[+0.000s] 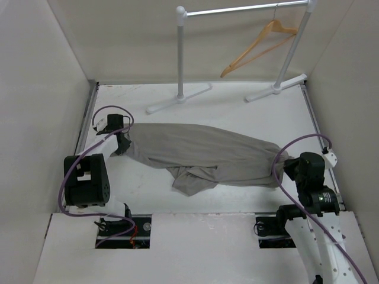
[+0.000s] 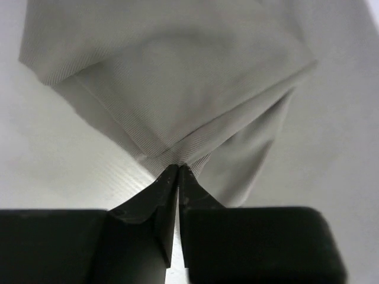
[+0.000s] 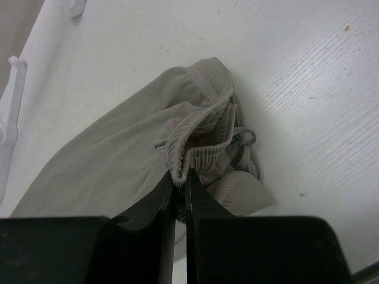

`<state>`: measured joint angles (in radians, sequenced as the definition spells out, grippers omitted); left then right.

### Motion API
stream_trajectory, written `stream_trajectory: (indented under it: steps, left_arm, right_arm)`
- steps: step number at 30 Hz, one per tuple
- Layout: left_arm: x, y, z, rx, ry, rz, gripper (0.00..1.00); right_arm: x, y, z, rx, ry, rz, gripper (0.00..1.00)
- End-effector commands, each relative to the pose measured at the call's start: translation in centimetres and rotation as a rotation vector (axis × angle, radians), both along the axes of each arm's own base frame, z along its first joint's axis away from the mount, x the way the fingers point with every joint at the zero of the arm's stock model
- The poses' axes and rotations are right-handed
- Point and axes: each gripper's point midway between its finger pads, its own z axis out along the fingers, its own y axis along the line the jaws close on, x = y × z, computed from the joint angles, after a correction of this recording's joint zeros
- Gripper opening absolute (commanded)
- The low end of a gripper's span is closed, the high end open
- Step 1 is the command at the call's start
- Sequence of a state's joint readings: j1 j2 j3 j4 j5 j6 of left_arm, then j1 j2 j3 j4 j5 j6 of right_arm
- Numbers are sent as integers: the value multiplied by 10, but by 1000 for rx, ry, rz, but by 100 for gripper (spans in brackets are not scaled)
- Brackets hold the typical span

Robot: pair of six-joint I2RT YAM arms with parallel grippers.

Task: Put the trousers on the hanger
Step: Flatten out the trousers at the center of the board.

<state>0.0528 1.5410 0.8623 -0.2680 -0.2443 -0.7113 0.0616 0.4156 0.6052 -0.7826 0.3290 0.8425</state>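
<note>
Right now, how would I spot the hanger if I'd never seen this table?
Find the white-and-silver rail at the table's far side. The hanger hangs tilted from its top bar, near the right post. Nothing else there is tan wood.

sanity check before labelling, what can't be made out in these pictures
Left wrist: how much of the trousers the left gripper pinches, hidden between its fingers.
Right wrist: the right gripper's bite on the waistband, likewise.
Top external: hanger hook too thin to trace onto the clothes rail.
Wrist views: hanger out of frame.
</note>
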Motion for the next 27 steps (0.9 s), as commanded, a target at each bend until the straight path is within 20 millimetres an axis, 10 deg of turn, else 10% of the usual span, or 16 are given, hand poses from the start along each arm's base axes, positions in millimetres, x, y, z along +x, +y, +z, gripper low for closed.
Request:
stream_trajectory:
  steps: [1, 10, 17, 23, 27]
  left_arm:
    - [-4, 10, 38, 42, -48, 24, 1]
    - [-80, 62, 151, 316, -33, 51, 0]
    - [-178, 147, 149, 579, 265, 366, 10]
    - [-187, 154, 130, 469, 254, 443, 51]
    - [-139, 145, 139, 446, 52, 395, 66]
  right_arm:
    - [10, 6, 25, 15, -89, 23, 4]
    - [1, 27, 29, 58, -118, 113, 4]
    - [-11, 23, 21, 67, -40, 67, 0]
    - [-12, 17, 29, 5, -48, 64, 0]
    - [-8, 16, 30, -20, -49, 67, 2]
